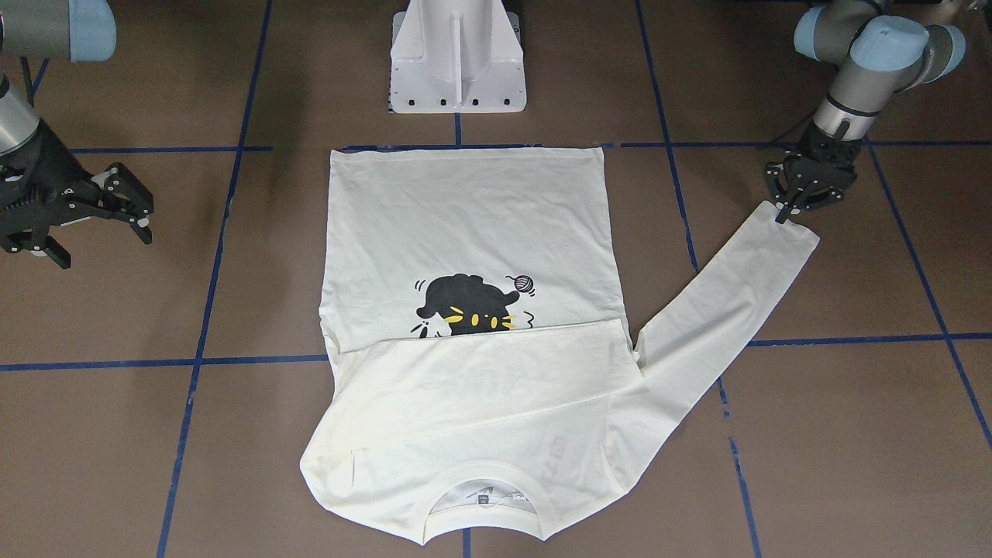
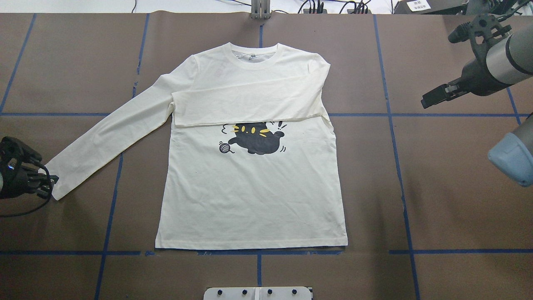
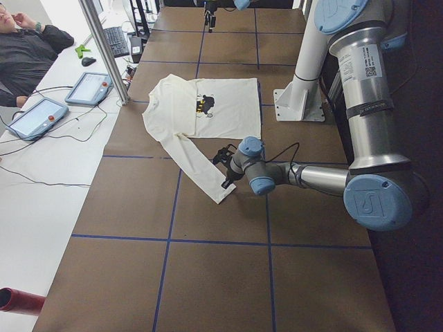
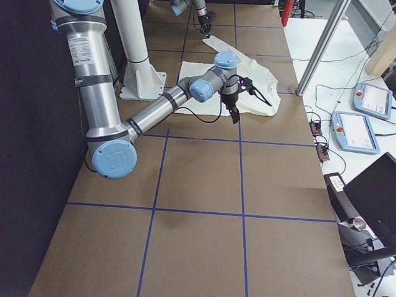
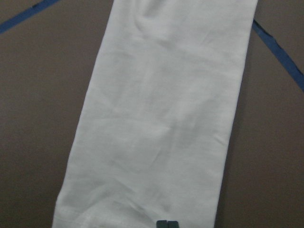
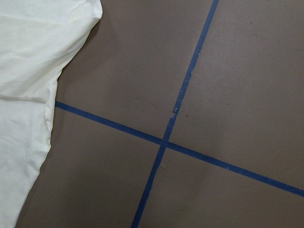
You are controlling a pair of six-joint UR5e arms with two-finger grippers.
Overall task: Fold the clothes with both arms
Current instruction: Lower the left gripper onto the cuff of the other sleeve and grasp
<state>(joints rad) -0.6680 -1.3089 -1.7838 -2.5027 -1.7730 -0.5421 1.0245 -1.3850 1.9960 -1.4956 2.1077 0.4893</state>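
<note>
Partly done: one sleeve [image 2: 250, 98] laid across shirt [image 2: 250, 196]; other sleeve [image 2: 108, 133], unfolded, pinched at cuff [image 2: 58, 181] by left hand [image 1: 784, 214]; right hand [image 1: 105, 236] wide, empty.

A folded sleeve [image 2: 245, 104] hides part of the T-shirt's [image 2: 250, 200] cat print [image 2: 256, 141]; my left claw [image 2: 49, 183] is partly cut off by the overhead view's edge.

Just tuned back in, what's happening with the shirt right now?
Two arms are folding a cream T-shirt laid flat on the table. One folded sleeve already lies across the chest, partly over the cat print. The left gripper is shut on the end of the outstretched sleeve. The right gripper hangs open beside the shirt, holding nothing.
</note>
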